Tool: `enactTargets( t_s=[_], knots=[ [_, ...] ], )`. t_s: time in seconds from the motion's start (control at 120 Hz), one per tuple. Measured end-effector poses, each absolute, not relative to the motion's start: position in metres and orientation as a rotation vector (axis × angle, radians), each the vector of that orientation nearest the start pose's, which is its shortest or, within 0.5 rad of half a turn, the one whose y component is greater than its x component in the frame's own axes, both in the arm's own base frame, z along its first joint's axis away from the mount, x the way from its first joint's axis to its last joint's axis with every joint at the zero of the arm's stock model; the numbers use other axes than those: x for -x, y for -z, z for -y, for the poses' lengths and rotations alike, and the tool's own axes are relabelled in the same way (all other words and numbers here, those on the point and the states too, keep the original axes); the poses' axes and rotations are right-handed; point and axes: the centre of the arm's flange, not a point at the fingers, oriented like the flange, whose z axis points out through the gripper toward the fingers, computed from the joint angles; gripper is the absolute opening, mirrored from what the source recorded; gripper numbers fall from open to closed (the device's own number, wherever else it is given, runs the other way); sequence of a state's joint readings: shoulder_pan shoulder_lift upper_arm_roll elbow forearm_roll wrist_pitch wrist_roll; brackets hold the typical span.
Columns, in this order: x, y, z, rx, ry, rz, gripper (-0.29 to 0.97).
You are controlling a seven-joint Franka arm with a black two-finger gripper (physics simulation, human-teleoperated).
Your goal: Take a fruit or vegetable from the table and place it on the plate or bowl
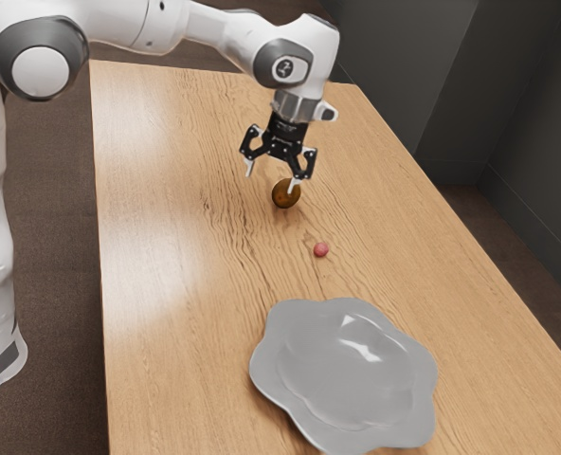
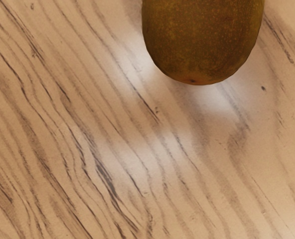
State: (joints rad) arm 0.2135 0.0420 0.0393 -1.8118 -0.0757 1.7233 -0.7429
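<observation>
A brown-green oval fruit [image 1: 285, 194] lies on the wooden table, and in the wrist view its rounded end [image 2: 202, 40] sits just under my hand. My gripper [image 1: 271, 180] hovers right above it, open. The fruit sits below the finger on the exterior view's right rather than between the two. A small red fruit [image 1: 320, 249] rests on the table a short way nearer the plate. The grey wavy-rimmed plate [image 1: 290, 379] lies at the table's near end with nothing on it.
The wooden table [image 1: 167, 265] runs from the arm's base to the near edge. Dark walls and floor lie beyond the table's edge at the exterior view's right.
</observation>
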Motion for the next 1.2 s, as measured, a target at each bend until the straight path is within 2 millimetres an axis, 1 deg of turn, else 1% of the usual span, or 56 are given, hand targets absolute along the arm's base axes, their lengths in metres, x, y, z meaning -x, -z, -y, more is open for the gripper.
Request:
enactTargets(
  t_s=[0.15,0.192,0.233,0.333,0.492,0.583,0.783,0.858,1.0,1.2],
  knots=[
    [-0.550,-0.500,-0.174,2.750,-0.202,1.598,0.68],
    [-0.554,-0.500,-0.182,2.749,-0.195,1.601,0.68],
    [-0.558,-0.499,-0.185,2.754,-0.191,1.595,0.68],
    [-0.564,-0.497,-0.182,2.776,-0.190,1.558,0.68],
    [-0.574,-0.493,-0.159,2.836,-0.197,1.449,0.68],
    [-0.579,-0.489,-0.152,2.864,-0.205,1.393,0.68],
    [-0.591,-0.485,-0.156,2.899,-0.194,1.312,0.68],
    [-0.599,-0.482,-0.161,2.905,-0.188,1.286,0.68],
    [-0.606,-0.478,-0.171,2.915,-0.183,1.255,0.68],
    [-0.614,-0.464,-0.175,2.933,-0.210,1.205,0.68]
  ],
)
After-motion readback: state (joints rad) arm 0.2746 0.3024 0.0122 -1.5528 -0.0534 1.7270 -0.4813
